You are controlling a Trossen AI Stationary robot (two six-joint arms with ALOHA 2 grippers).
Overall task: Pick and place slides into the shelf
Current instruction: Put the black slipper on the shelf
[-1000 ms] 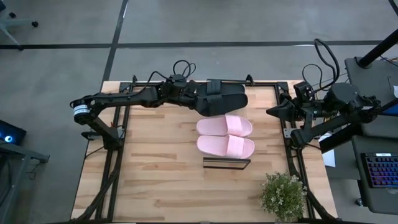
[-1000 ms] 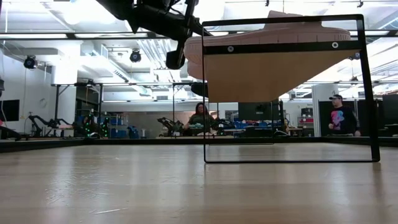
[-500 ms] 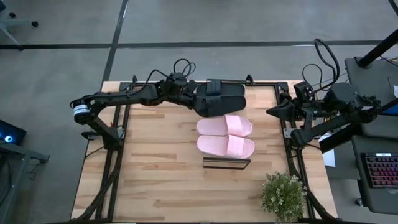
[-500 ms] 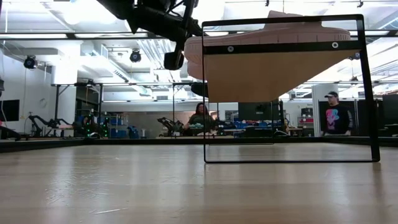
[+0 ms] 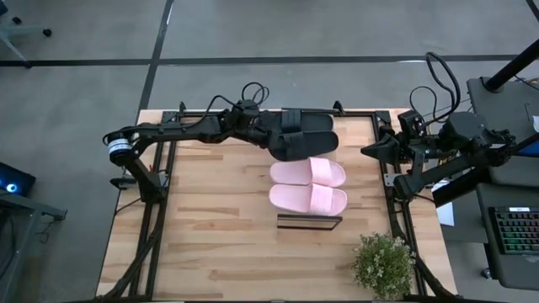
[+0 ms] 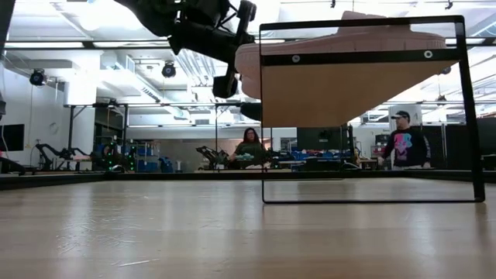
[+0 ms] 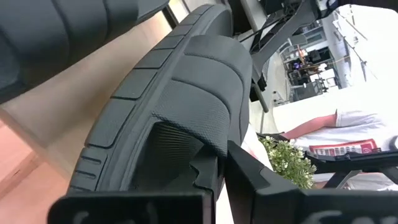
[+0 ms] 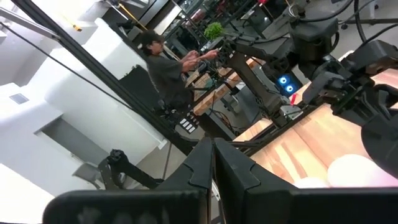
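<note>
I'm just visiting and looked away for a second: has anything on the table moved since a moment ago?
Yes. The left gripper, shut on a black slide, carried it a little toward the right side of the table, closer to the pink slides. The shelf and the pink slides on it also nudged slightly rightward. The right gripper stayed shut and parked at the table's right edge; the plant did not move.

My own left arm hides part of the black slides [image 5: 307,132]; the shelf [image 5: 309,221] lies mostly under the pink slides [image 5: 307,185].
</note>
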